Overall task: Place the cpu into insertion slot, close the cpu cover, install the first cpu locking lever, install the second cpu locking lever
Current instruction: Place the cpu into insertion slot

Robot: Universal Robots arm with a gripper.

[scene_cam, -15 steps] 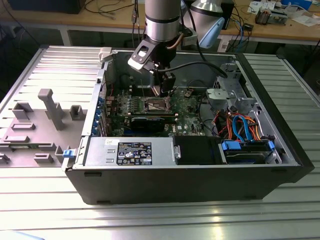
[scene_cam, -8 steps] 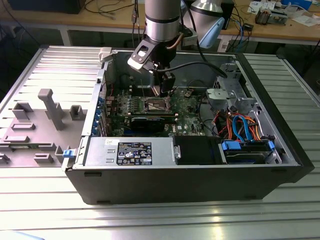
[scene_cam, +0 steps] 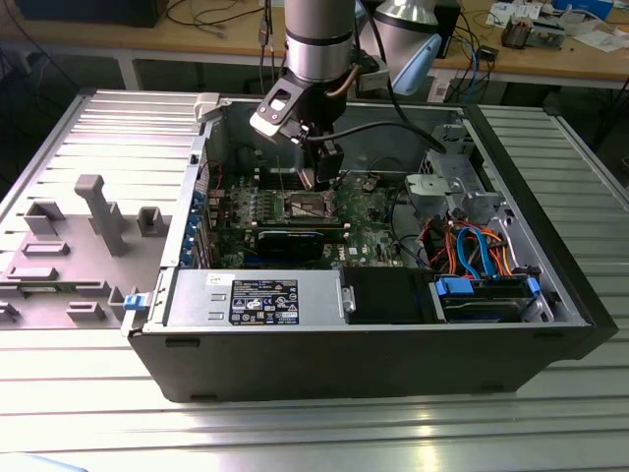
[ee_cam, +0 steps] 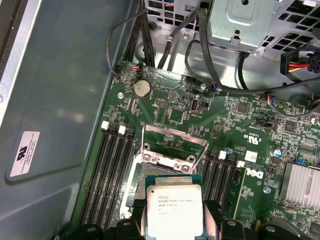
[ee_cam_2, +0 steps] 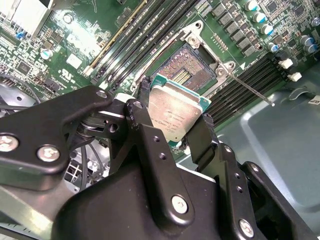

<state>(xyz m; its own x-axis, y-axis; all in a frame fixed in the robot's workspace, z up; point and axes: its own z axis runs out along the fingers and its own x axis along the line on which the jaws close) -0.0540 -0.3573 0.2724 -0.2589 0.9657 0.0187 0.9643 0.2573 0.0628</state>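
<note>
Fingers (ee_cam_2: 202, 140) of the gripper (ee_cam_2: 176, 114) are clamped on the chip (ee_cam_2: 172, 107), held over the open socket (ee_cam_2: 187, 67); it is not yet seated and the cover (ee_cam: 175, 130) is raised.

Open computer case (scene_cam: 393, 359) lying on slatted metal table (scene_cam: 295, 433). Arm (scene_cam: 319, 39) comes in at 12 o'clock, gripper (scene_cam: 320, 175) low inside the case, just above the insertion slot (scene_cam: 307, 206), toward its 1 o'clock corner. Green board (scene_cam: 369, 241) around the slot. Silver power supply (scene_cam: 197, 295) at 6 to 7 o'clock of the slot. Blue and orange cables (scene_cam: 477, 246) at 4 o'clock. Grey plastic fixture (scene_cam: 98, 211) on the table, 9 o'clock of the case.
</note>
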